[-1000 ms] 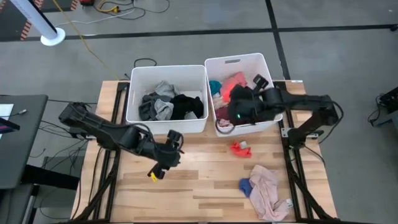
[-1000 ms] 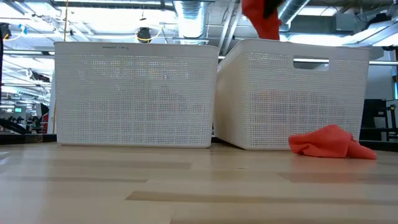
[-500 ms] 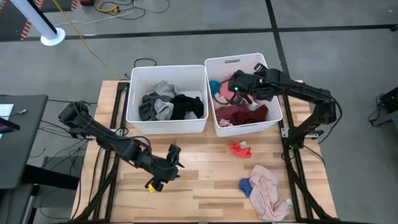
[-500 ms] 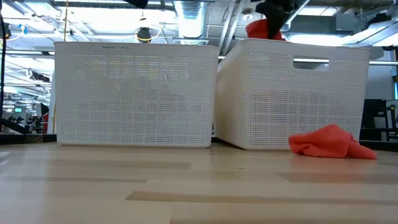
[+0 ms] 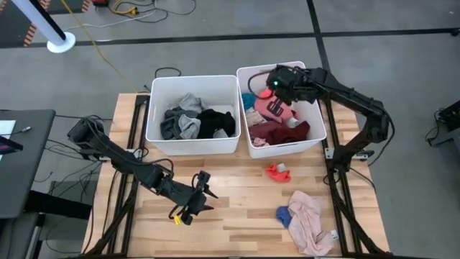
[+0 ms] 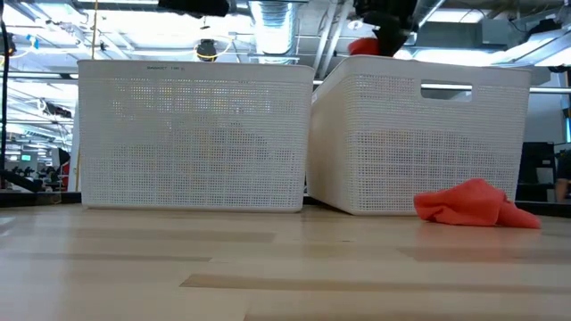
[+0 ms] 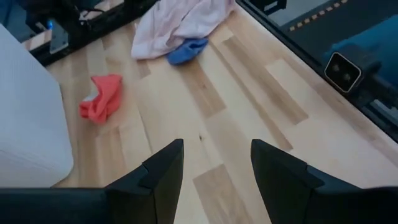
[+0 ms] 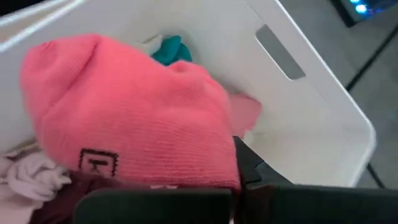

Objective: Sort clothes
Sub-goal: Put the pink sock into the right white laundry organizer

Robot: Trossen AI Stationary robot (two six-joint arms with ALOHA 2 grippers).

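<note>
- Wooden table (image 5: 237,216), pale planks, with two white bins along its far edge.
- Left bin (image 5: 192,137) holds a heap of grey and black garments (image 5: 198,122).
- Right bin (image 5: 313,137) holds the colourful pile: maroon piece (image 5: 280,133) at the near side, a teal scrap (image 8: 169,48) toward the far wall.
- Pink knit beanie (image 8: 130,118) hangs from the right gripper over that pile, ribbed, with a small dark square label near its hem.
- Pale pink garment (image 5: 310,219) lies crumpled on the table's near right, touching a small blue piece (image 5: 283,214).
- Small red-orange garment (image 5: 277,171) sits bunched on the table just in front of the right bin.
- Right gripper (image 5: 277,80) hangs over the right bin's far end, above the beanie; its fingers are closed on it.
- Left gripper (image 7: 214,165) is low over bare table, well apart from the clothes, fingers part open and holding nothing.
</note>
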